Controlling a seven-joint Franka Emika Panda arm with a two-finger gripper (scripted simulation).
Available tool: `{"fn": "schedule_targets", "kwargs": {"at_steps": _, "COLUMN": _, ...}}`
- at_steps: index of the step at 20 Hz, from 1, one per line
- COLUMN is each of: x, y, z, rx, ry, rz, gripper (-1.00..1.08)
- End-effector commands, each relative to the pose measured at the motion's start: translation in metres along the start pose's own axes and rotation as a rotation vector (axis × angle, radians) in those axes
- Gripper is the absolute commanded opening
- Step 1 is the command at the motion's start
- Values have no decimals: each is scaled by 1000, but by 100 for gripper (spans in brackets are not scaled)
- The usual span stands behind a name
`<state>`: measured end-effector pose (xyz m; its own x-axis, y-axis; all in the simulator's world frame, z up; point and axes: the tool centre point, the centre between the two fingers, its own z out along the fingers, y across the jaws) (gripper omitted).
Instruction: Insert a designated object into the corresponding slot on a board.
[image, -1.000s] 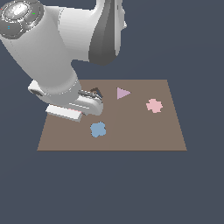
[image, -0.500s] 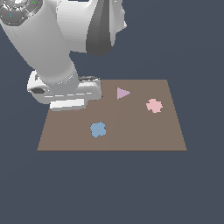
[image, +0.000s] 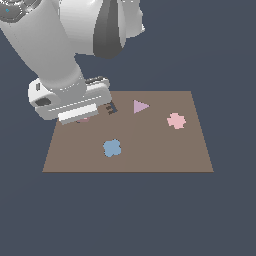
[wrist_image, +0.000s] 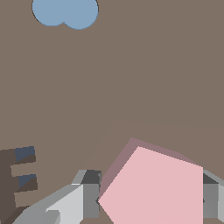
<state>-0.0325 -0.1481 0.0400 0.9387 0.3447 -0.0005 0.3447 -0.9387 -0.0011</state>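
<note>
The light-pink pentagon block (wrist_image: 155, 188) lies flat between my two fingers (wrist_image: 89, 192) in the wrist view, and both pads touch its sides. My gripper (wrist_image: 151, 194) is shut on it. In the exterior view the gripper (image: 80, 118) hangs low over the brown board (image: 165, 150) near its far corner on the exterior view's left. There the hand hides almost all of the pentagon (image: 83, 120), leaving a pink sliver. The pentagon slot is out of sight in both views.
A dark E-shaped cutout (image: 111, 108) sits just beside the hand, also seen as the E-shaped cutout (wrist_image: 17, 183) in the wrist view. A blue cross piece (image: 112, 148), a purple triangle (image: 140, 106) and a pink cross piece (image: 176, 120) lie on the board.
The hand has moved from beside the E-shaped cutout toward the exterior view's left over the past second. It has turned and shifted in the last half second.
</note>
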Motion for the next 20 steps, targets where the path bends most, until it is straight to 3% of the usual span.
{"fn": "schedule_targets", "kwargs": {"at_steps": 1, "x": -3, "y": 2, "z": 0, "rx": 0, "ry": 0, "rz": -45, "gripper": -100}}
{"fn": "schedule_targets", "kwargs": {"at_steps": 9, "x": -8, "y": 5, "z": -1, "rx": 0, "ry": 0, "rz": -118, "gripper": -100}}
{"fn": "schedule_targets", "kwargs": {"at_steps": 20, "x": -9, "y": 6, "z": 10, "rx": -1, "ry": 0, "rz": -125, "gripper": -100}}
